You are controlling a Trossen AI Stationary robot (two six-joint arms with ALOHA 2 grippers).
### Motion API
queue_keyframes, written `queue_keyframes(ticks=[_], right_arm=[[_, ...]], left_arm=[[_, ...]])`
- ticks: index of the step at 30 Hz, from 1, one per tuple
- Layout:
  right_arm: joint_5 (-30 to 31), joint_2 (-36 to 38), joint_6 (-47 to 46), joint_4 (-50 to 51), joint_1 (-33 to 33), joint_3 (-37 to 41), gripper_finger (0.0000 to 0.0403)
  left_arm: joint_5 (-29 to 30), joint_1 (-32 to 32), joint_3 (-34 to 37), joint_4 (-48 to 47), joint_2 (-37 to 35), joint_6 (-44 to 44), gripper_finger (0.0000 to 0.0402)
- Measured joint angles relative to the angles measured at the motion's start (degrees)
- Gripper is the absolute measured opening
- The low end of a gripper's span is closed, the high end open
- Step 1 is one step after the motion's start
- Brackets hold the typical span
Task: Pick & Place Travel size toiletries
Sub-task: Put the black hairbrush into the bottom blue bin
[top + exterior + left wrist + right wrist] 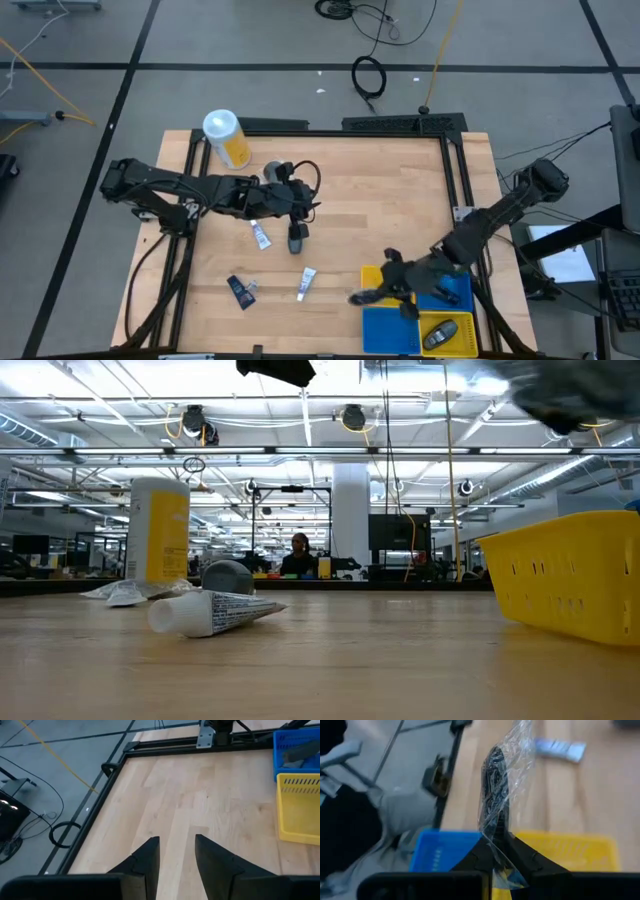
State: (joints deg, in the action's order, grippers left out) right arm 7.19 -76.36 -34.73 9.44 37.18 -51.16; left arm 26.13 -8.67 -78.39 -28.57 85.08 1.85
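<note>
On the table lie a white tube (260, 236), a second white tube (305, 283), a dark blue tube (240, 290) and a round grey jar (297, 238). My left gripper (312, 206) hangs open just beyond the jar, with nothing between its fingers (150, 857). My right gripper (372, 294) is at the left edge of the yellow bin (372, 276). It is shut on a dark item in a clear wrapper (496, 775). In the low view the nearer white tube (210, 612) and the jar (228, 575) rest on the wood. My right gripper pinches the clear wrapper by one end (495, 834) between its two fingertips. The dark item and its wrapper stick out beyond the fingers, in line with them. The item is lifted clear, over the table by the yellow bin.
A tall yellow canister with a white lid (225, 137) stands at the far left of the table. A yellow bin (390, 330) at the near right holds a dark oval bottle (440, 333). A black frame (455, 180) runs along the table's edges. Bare wood lies in the middle.
</note>
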Motion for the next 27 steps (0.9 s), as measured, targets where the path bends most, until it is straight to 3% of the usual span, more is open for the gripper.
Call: queue_keyframes(ticks=[5,15,20,27], right_arm=[[0.4,0.0,-7.7,0.7,6.2,0.0,0.0016],[7.9,-3.1,-23.0,0.7,16.5,0.0,0.0016],[11.0,-5.1,-26.1,0.7,19.2,0.0,0.0017],[10.8,-7.8,-28.0,-0.6,19.6,0.0,0.0017]], left_arm=[[0.0,0.0,0.0,0.0,0.0,0.7,0.0122],[-0.7,0.0,0.0,0.1,0.0,3.2,0.0122],[-0.7,0.0,0.0,0.1,0.0,3.2,0.0122],[-0.7,0.0,0.0,0.1,0.0,3.2,0.0122]])
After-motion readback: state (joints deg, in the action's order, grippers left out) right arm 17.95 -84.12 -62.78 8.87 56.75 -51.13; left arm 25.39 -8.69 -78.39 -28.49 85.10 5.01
